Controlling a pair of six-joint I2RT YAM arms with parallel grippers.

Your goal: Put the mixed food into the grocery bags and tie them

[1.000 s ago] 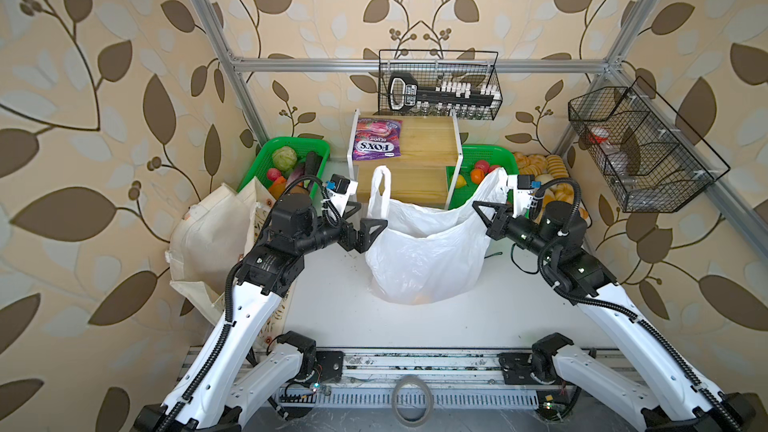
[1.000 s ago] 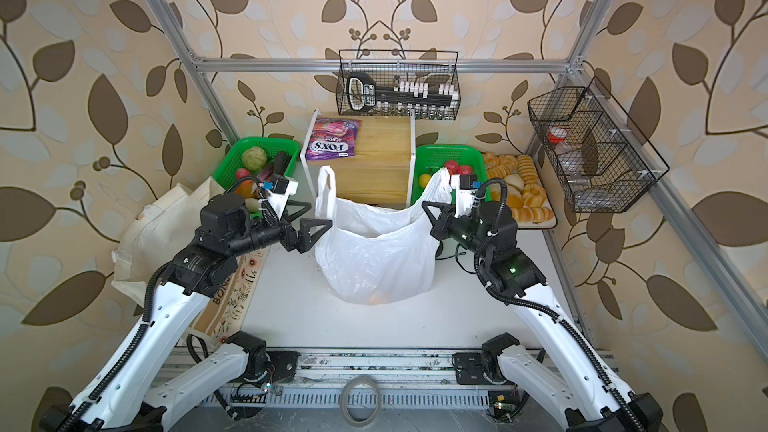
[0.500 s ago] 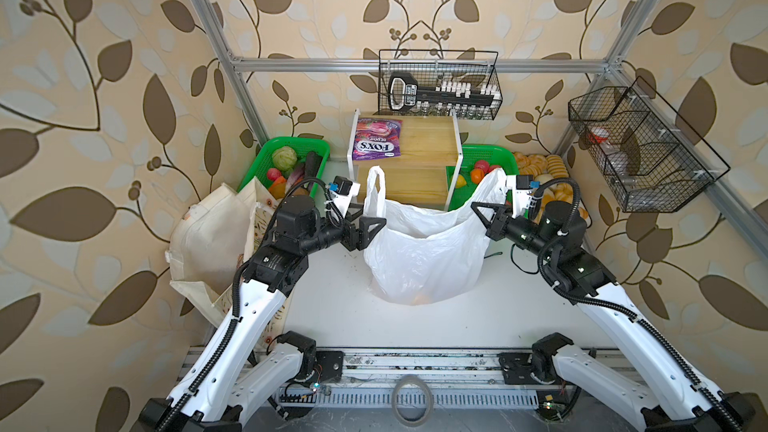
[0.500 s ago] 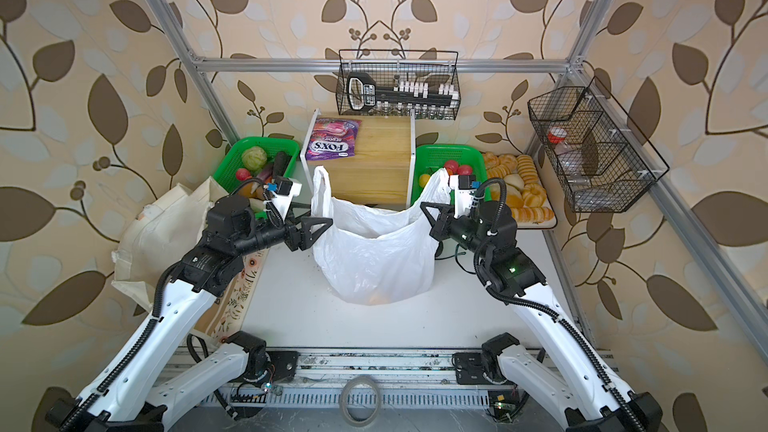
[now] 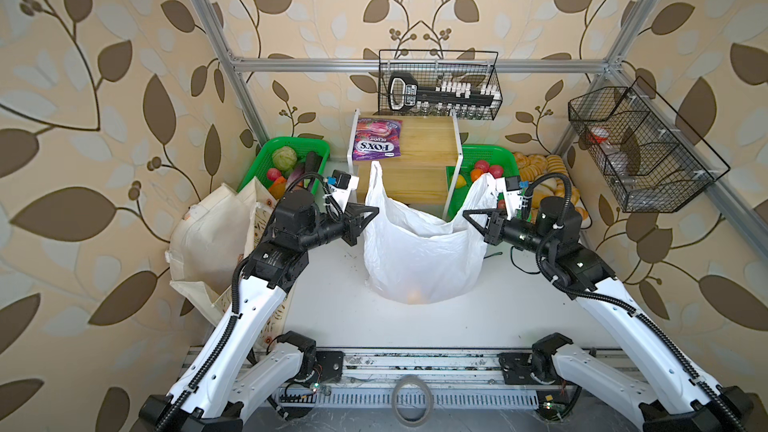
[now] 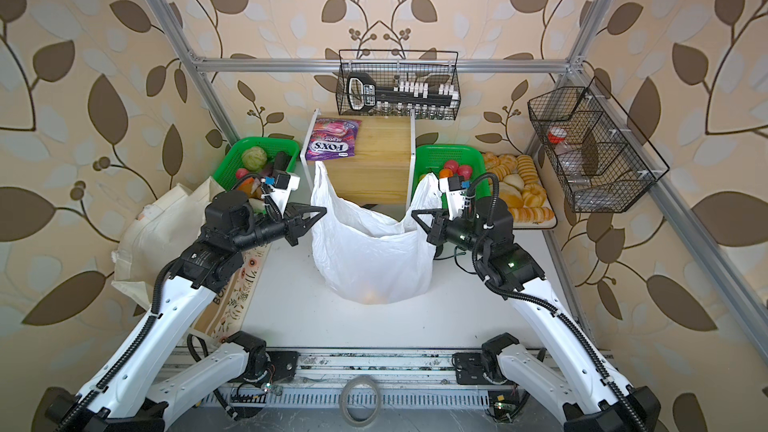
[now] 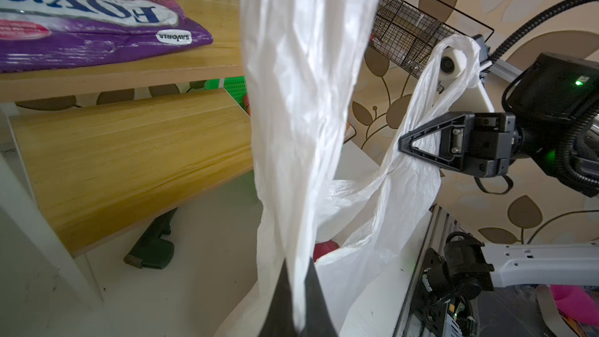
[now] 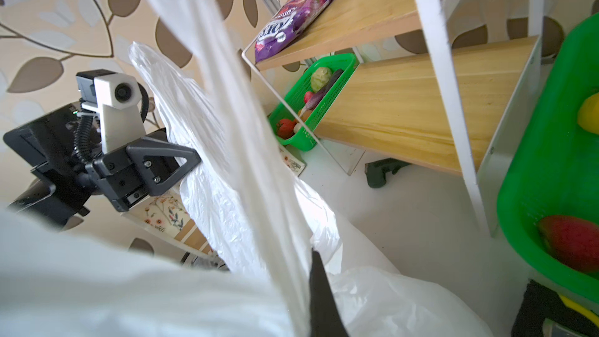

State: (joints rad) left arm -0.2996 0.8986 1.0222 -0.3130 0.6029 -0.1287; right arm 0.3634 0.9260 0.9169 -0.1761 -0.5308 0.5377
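Observation:
The white plastic bag (image 5: 419,259) (image 6: 374,259) stands at the table's middle with both loop handles pulled upright. My left gripper (image 5: 376,211) (image 6: 324,211) (image 7: 296,264) is shut on the left handle (image 7: 301,92). On the opposite side, my right gripper (image 5: 465,214) (image 6: 413,214) (image 8: 304,254) is shut on the right handle (image 5: 482,189); plastic hides one of its fingers in the right wrist view. Something red (image 7: 325,249) lies inside the bag. The cream canvas tote (image 5: 212,234) (image 6: 158,230) slumps at the left. A purple Fox's packet (image 5: 377,144) (image 6: 332,144) lies on the shelf top.
A wooden shelf unit (image 5: 419,147) stands behind the bag, flanked by two green baskets (image 5: 291,155) (image 5: 486,160) of toy produce. A tray of bread rolls (image 5: 540,168) sits at the back right. Wire baskets (image 5: 438,85) (image 5: 636,147) hang on the frame. A tape roll (image 5: 409,401) lies in front.
My left gripper has shut on the bag's left handle. The right gripper has kept its hold and its place.

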